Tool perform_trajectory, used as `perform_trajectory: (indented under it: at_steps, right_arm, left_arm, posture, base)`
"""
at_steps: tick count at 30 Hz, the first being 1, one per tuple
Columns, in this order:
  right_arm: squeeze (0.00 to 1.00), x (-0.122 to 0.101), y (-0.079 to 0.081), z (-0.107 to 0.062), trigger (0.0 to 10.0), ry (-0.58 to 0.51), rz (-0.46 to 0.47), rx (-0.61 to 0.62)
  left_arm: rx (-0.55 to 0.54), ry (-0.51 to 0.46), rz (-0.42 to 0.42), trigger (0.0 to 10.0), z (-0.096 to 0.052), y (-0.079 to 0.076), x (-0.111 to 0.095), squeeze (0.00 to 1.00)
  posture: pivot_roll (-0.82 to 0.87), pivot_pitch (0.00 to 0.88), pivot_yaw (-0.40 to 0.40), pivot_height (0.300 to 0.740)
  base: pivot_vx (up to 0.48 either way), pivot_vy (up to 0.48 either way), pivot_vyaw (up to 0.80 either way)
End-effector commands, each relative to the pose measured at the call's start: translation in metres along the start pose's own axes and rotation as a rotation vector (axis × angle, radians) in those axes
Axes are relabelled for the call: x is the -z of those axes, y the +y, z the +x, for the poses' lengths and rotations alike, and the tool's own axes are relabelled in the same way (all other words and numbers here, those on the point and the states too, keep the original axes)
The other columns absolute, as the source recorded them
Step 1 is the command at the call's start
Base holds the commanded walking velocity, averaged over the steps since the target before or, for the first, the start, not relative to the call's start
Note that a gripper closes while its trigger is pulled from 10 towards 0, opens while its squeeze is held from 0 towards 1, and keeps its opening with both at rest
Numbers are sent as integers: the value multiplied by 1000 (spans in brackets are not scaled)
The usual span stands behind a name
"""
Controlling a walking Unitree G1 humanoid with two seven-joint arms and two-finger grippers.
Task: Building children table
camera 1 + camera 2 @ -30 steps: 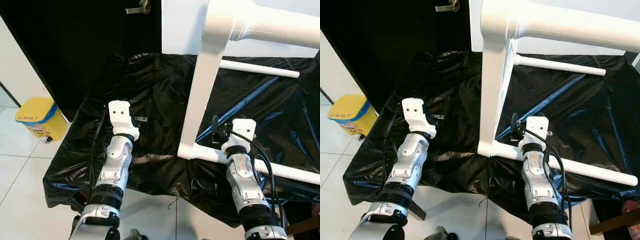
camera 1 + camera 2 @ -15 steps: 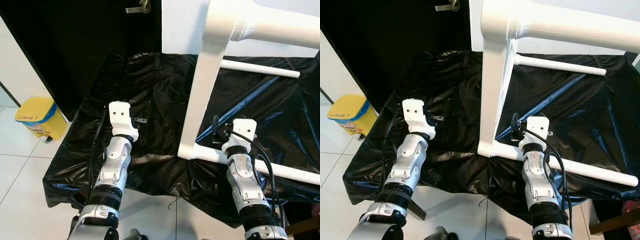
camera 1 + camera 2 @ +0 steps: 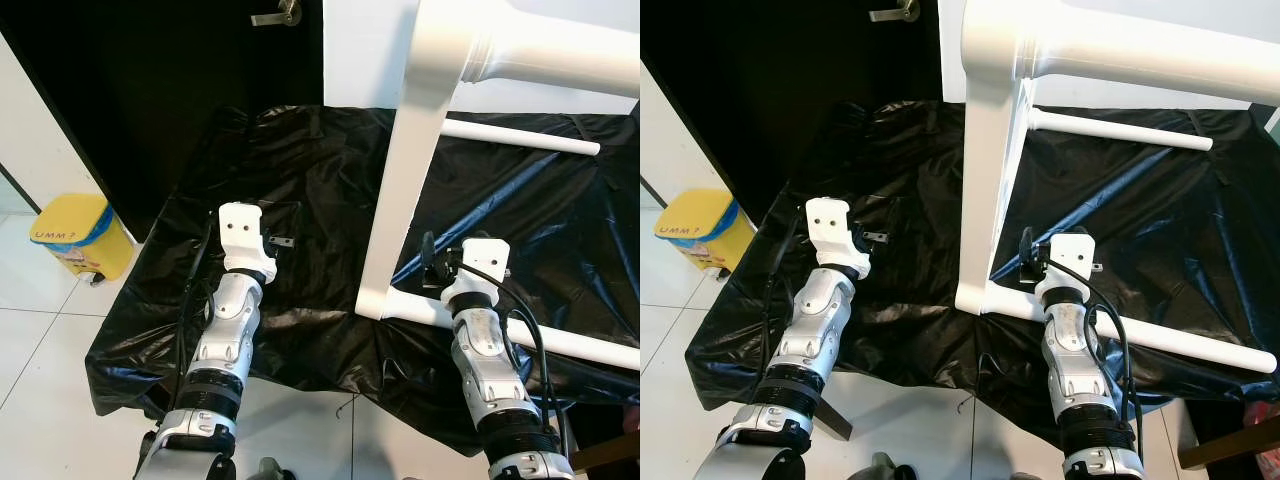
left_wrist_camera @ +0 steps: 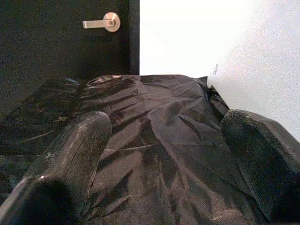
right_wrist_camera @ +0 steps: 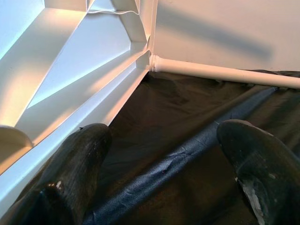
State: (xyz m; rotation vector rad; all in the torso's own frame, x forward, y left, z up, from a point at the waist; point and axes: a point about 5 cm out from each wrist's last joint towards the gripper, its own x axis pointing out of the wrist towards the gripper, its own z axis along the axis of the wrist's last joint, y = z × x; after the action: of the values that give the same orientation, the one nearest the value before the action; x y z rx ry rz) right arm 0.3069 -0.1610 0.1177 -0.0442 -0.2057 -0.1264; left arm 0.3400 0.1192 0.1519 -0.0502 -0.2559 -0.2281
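A white children's table [image 3: 415,150] stands on its side on a black plastic sheet [image 3: 320,180]. One round leg [image 3: 520,137] lies along the sheet at the back. Another leg [image 3: 560,342] runs along the front right, and a third [image 3: 560,60] sticks out high up. My right gripper [image 5: 164,131] is open over the sheet, just right of the table's upright frame and above the front leg; the ribbed underside [image 5: 70,56] is beside its finger. My left gripper [image 4: 166,121] is open over bare sheet, left of the table, with nothing between its fingers.
A yellow bin [image 3: 80,235] stands on the white tiled floor at the left. Behind the sheet is a black door with a metal handle [image 3: 278,15], and beside it a white wall [image 3: 360,50]. The sheet's front edge hangs near my arms.
My right wrist has not moved. The left arm and the table have not moved.
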Motion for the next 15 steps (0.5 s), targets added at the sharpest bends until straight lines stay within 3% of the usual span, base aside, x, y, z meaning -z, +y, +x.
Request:
perform_trajectory:
  at_steps: [1, 15]
  right_arm:
    - [0, 1, -1, -2, 10000, 3, 2, 3]
    - [0, 0, -2, 1, 10000, 1, -6, 0]
  left_arm:
    - [-29, 6, 2, 10000, -1, 1, 3, 0]
    - [-17, -7, -3, 10000, 3, -1, 0, 0]
  posture:
    - [-117, 15, 14, 740]
    - [-122, 9, 11, 740]
  base:
    - [0, 0, 0]
    - [0, 0, 0]
